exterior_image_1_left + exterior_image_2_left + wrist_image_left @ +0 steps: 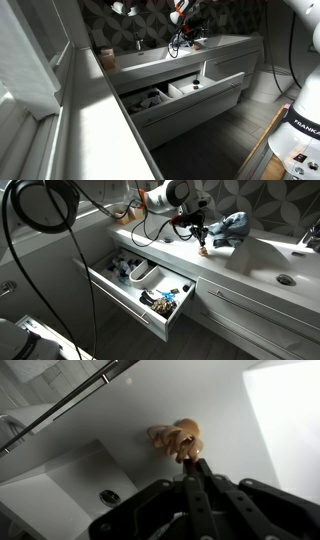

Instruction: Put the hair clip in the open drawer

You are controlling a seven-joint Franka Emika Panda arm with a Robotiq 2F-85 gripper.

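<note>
The hair clip (178,438) is a small amber claw clip with teeth, seen against the white vanity counter (230,400). My gripper (193,463) has its fingers shut together, with the tips pinching the clip's near edge. In an exterior view the gripper (199,236) hangs over the counter with the clip (203,250) just under it, right of the drawer. The open drawer (128,304) is pulled out below the counter, white, with dividers and small items inside. In an exterior view the drawer (226,80) and gripper (181,42) also show.
A blue-grey crumpled thing (231,226) lies on the counter beside my gripper. A sink basin (285,278) with a drain and a dark faucet (312,235) are to the right. Another faucet (138,42) stands at the back. A shut drawer front (195,110) sits beneath.
</note>
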